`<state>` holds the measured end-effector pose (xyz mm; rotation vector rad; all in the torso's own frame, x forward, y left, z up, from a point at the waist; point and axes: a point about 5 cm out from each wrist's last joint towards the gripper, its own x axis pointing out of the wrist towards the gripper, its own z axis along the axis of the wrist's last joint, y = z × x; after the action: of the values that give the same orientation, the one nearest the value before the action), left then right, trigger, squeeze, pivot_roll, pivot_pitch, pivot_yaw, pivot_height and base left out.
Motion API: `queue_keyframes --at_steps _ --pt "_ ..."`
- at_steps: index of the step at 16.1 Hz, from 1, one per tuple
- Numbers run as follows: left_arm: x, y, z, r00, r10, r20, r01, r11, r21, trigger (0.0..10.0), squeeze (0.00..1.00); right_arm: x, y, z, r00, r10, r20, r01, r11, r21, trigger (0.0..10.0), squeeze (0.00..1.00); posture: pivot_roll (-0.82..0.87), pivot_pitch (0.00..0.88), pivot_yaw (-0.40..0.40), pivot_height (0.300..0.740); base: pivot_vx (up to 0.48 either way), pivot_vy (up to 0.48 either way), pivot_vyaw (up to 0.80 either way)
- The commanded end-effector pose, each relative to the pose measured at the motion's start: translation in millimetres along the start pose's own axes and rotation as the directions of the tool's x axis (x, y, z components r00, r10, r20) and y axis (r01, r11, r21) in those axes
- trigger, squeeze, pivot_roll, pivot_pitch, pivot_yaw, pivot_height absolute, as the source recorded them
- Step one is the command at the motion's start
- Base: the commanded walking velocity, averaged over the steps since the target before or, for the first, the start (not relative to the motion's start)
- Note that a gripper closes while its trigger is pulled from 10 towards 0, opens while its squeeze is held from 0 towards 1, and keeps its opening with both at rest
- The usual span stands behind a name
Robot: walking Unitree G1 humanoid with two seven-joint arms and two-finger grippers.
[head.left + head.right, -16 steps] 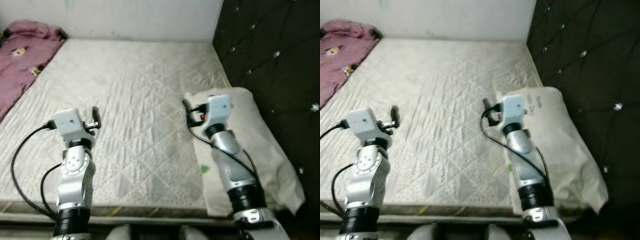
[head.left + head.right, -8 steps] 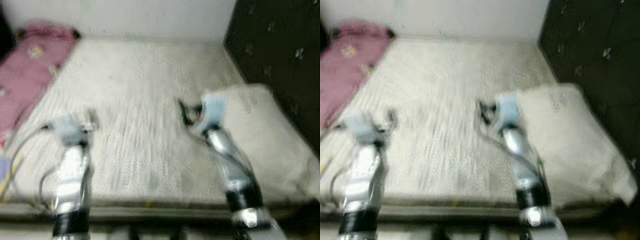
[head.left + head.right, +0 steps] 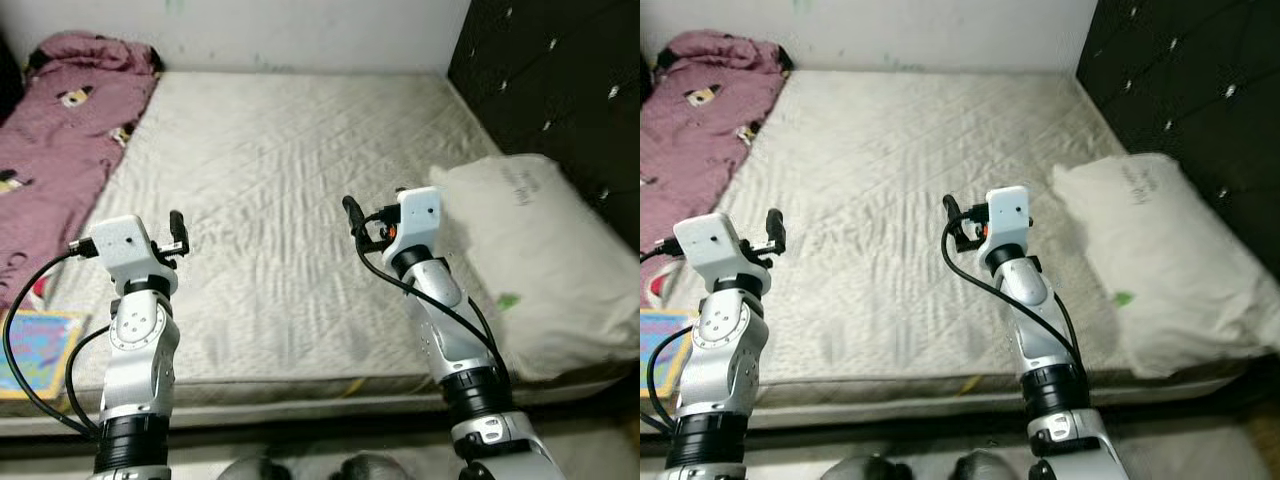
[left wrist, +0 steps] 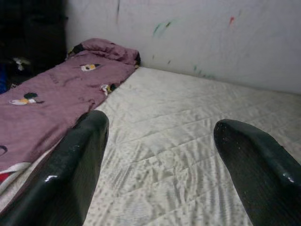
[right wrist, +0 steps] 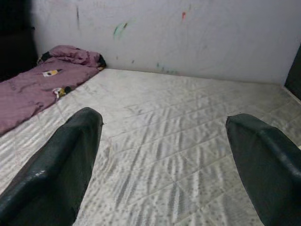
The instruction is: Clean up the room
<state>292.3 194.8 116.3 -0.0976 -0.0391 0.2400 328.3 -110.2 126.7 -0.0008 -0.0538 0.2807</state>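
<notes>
The robot faces a bare mattress [image 3: 290, 190] with both arms raised over its near edge; the left gripper [image 4: 164, 169] and the right gripper [image 5: 164, 165] each hold their fingers wide apart, empty. The likely things to tidy are the pillow [image 3: 535, 255], lying on the mattress by the dark headboard [image 3: 560, 90] to the robot's right, and the pink blanket [image 3: 60, 140], heaped along the far left. Both look soft, light and floppy, so a pinch on a corner or a bunched fold should serve best. The head views show the pillow and a colourful book [image 3: 35, 350] at lower left; the wrist views show paint marks on the wall [image 5: 188, 33].
</notes>
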Motion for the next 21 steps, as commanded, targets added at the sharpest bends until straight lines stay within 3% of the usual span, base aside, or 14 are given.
queue_keyframes --at_steps 1,21 --pt "0.2 1.0 -0.6 1.0 -0.008 -0.005 0.008 1.0 0.014 10.0 0.0 0.9 -1.0 4.4 1.0 0.002 0.019 -0.002 1.0 0.002 10.0 0.0 -0.08 0.0 -0.011 0.74 0.0 0.48 0.0" --pt "2.0 1.3 -1.2 1.0 0.011 -0.012 -0.011 1.0 -0.002 10.0 0.0 4.5 -3.9 -1.3 0.999 -0.018 -0.029 0.018 1.0 0.001 10.0 0.0 -0.09 0.0 -0.013 0.74 0.0 0.48 0.0"
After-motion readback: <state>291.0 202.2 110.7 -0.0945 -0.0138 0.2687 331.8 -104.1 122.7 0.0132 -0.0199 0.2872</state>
